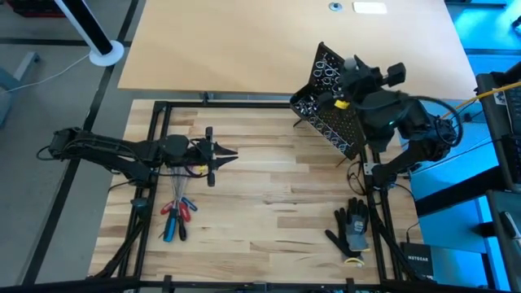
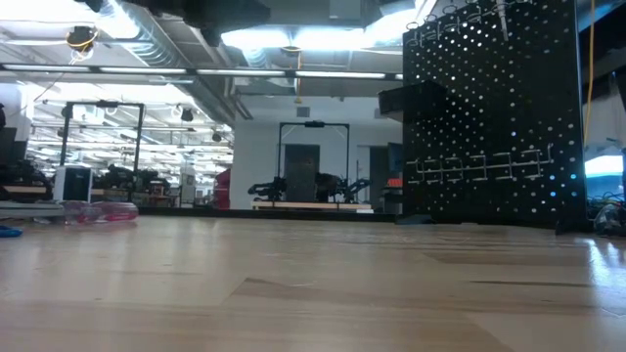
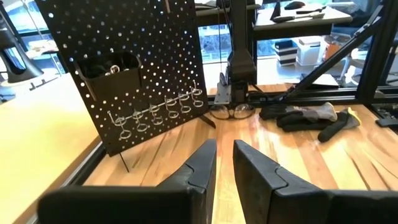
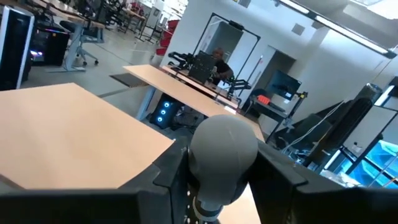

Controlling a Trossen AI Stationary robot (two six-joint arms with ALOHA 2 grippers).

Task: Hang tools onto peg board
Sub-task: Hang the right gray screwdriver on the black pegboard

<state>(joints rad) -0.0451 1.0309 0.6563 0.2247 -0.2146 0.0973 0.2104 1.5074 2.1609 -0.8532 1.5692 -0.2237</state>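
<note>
High view: overhead, straight down on the bench [image 1: 269, 203]. Low view: bench-level, facing the peg board [image 2: 494, 117], shared with the left wrist view.

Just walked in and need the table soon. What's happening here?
A two-armed robot is hanging tools on a peg board. The right claw is shut on a grey round-handled tool up by the board. The left claw hovers empty over the table, jaws slightly apart. More tools lie behind it.
</note>
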